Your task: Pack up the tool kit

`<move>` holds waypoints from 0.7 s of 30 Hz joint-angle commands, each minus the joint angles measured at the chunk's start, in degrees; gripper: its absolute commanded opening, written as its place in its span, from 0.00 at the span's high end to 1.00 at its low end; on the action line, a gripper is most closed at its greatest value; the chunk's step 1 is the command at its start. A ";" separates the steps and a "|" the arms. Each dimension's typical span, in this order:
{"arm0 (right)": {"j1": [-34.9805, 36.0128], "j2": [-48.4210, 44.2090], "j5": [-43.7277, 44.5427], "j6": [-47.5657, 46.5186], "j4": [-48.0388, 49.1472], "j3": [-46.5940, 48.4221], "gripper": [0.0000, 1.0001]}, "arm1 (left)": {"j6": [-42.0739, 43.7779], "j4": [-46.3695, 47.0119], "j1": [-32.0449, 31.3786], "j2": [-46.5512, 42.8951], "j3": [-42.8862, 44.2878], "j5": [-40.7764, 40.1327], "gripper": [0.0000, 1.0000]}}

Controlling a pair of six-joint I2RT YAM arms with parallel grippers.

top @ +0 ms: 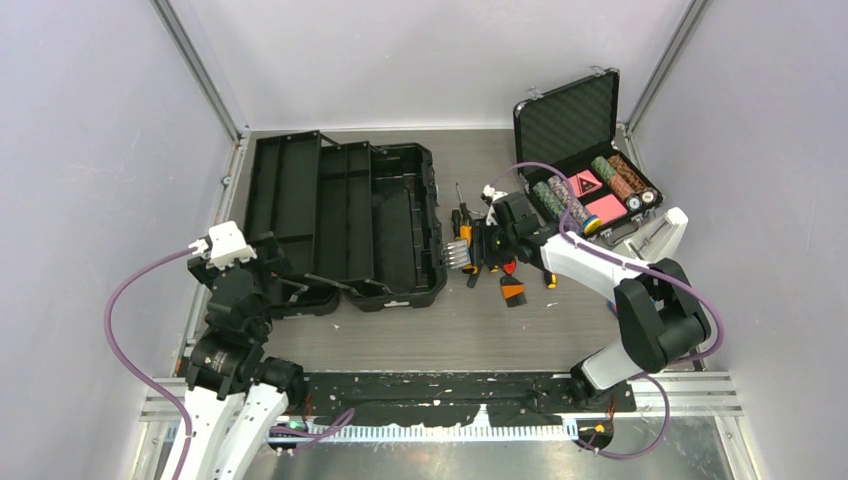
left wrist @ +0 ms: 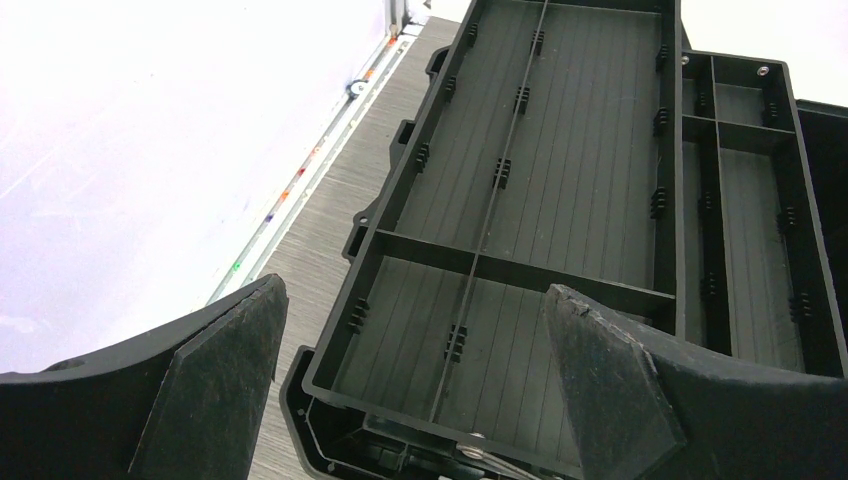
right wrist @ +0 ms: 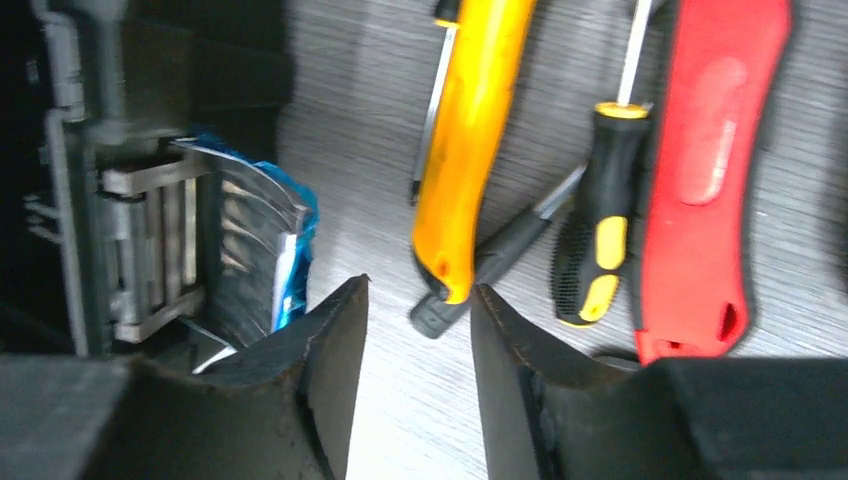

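Toolbox (top: 345, 220) open, lid laid back, table left-centre. L gripper (left wrist: 412, 295) wide open, empty, over box near-left corner. R gripper (right wrist: 418, 290) narrow gap, nothing clamped, low over yellow-handled tool (right wrist: 470, 150), screwdriver (right wrist: 600, 240), red tool (right wrist: 705, 180), just right of box.

Overhead looks down — left wrist views same toolbox (top: 395, 225) closely
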 commanded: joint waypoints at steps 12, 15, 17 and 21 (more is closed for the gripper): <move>-1.51 -24.22 15.01 -8.76 -5.68 1.42 0.13 | -0.59 1.32 0.30 -1.00 2.64 1.45 0.00; -1.53 -26.16 7.04 -10.12 -3.43 1.86 0.04 | -1.05 -0.56 0.30 -1.04 5.10 3.24 0.00; -1.47 -27.19 4.24 -10.51 -2.28 1.89 0.03 | -0.92 -1.49 0.30 -1.16 6.38 4.63 0.00; -1.64 -29.36 7.90 -7.19 -0.10 0.04 0.05 | -0.88 -1.21 0.30 -2.05 6.75 7.05 0.01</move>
